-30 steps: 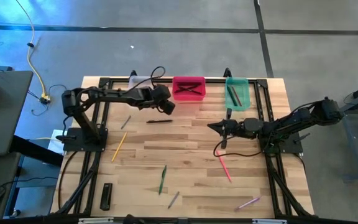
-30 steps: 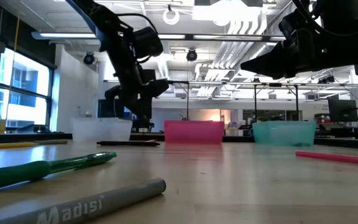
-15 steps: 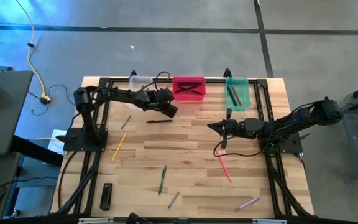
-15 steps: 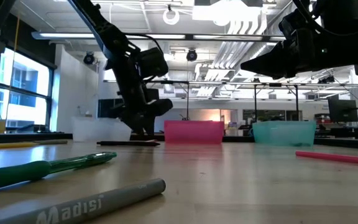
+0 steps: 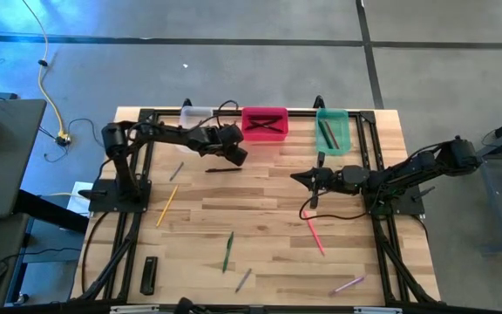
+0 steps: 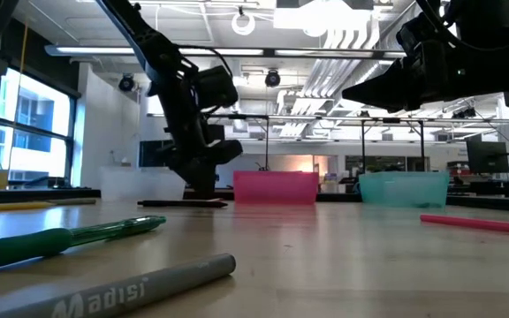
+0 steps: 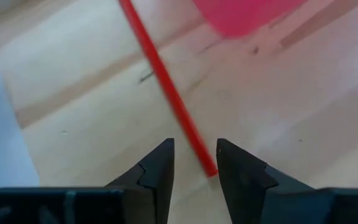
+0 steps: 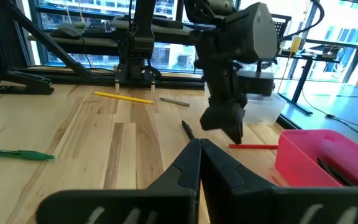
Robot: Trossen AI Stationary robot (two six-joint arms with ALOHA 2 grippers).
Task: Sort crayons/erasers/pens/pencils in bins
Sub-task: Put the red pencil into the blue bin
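Left gripper (image 7: 194,163) low at the table's far edge, jaws partly open astride a red stick (image 7: 166,87) lying beside the pink bin (image 5: 265,124); nothing gripped yet. Right gripper (image 5: 301,178) shut, empty, hovering right of centre.

Progress, judged: early. Pink bin and green bin (image 5: 333,129) hold a few sticks; clear bin (image 5: 197,114) contents unclear. Roughly eight sticks loose on the wooden table (image 5: 277,253). Grey concrete floor, glazed lab behind.

Grey concrete floor (image 5: 234,70), big windows (image 6: 25,132), ceiling striplights (image 6: 95,51), yellow cable (image 5: 50,96)
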